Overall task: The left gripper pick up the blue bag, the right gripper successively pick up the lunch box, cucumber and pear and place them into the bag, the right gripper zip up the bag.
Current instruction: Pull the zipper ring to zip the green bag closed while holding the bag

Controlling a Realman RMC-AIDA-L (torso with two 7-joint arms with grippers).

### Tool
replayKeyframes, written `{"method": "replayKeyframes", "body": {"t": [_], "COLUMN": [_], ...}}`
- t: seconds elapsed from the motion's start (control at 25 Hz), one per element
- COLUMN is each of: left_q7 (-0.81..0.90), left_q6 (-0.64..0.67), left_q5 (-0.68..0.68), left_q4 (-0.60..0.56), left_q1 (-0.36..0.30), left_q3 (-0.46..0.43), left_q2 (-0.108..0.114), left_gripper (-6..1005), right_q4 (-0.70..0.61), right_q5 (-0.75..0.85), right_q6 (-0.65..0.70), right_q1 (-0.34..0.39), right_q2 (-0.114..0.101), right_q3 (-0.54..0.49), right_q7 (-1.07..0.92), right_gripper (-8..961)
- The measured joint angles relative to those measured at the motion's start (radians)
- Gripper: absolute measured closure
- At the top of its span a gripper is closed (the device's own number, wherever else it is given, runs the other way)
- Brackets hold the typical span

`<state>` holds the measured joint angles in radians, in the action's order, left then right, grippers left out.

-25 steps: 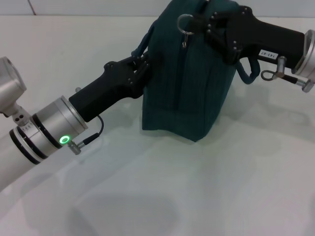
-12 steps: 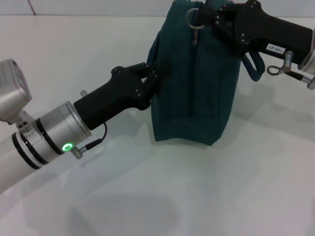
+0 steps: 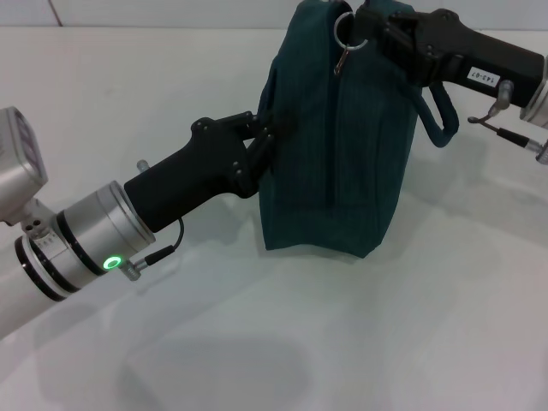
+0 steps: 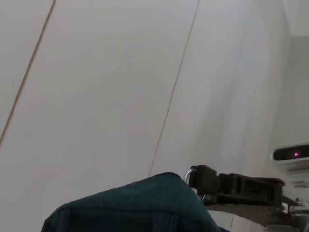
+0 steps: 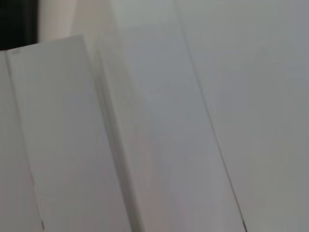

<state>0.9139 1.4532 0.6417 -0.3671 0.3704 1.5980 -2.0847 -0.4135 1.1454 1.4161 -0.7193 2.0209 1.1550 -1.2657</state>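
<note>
My left claw (image 3: 261, 145) pinches the side of the soft blue bag (image 3: 338, 163) standing on the table (image 3: 257, 325), while my right claw (image 3: 364, 30) grips its zip ring (image 3: 344, 32) at the top; limp fabric, best pulled by that ring.

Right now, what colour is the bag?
Dark teal-blue, plain bag; clearest in the head view.

White table (image 3: 257, 360) — pale panelled wall (image 4: 96, 87) behind.

A white table (image 3: 257, 342) carries the blue bag (image 3: 342, 154), apparently resting upright on it.
</note>
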Motion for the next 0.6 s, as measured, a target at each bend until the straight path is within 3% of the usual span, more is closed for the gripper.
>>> {"method": "replayKeyframes", "body": {"t": [0.6], "left_q7": [-0.018], "left_q6": [-0.001], "left_q5": [0.007], "left_q4": [0.009], "left_q1": [0.008], "left_q3": [0.005], "left_q2": [0.001], "left_gripper": [941], "right_q4": [-0.001], "right_q5": [-0.014], "right_q6": [0.049], "right_q1": [-0.002], "right_q2": [-0.003], "right_q3": [0.002], "right_q7": [-0.073], "right_gripper": [946]}}
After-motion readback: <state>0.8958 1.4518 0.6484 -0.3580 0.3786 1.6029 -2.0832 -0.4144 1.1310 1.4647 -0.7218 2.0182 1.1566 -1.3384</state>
